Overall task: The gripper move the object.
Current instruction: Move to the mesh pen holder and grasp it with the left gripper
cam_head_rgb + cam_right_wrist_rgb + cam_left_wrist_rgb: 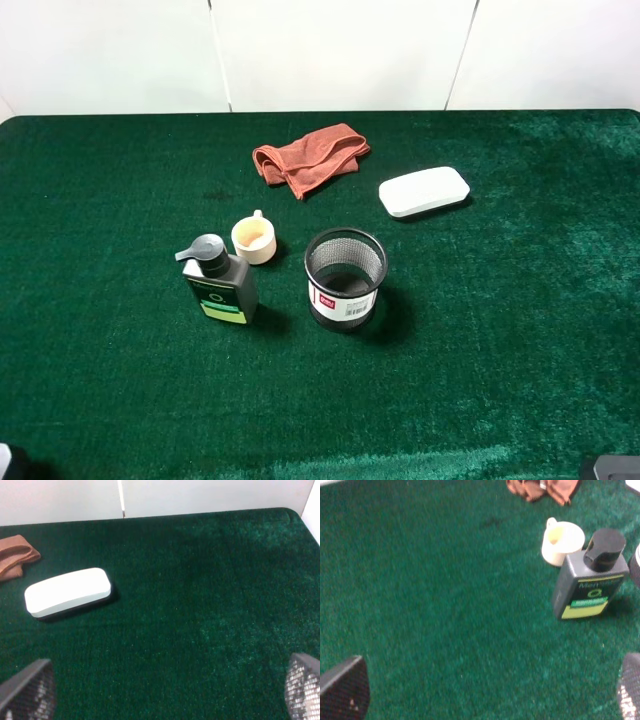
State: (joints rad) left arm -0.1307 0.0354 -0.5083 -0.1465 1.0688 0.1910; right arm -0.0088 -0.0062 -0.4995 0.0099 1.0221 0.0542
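We see left gripper (485, 690), right gripper (165, 690) gaping, seemingly empty; reaching black wire-mesh cylindrical cup (345, 280) risks toppling adjacent grey pump bottle (222, 288).

A: Is the left wrist view showing the whole pen cup (636, 567) beside the pump bottle (587, 577)?
B: No, its edge is cropping it to a sliver; beyond the bottle, the cloth (540, 489) is getting cropped too.

Two cups (345, 278) (254, 240), one bottle (222, 285), cloth (310, 158), case (424, 191)
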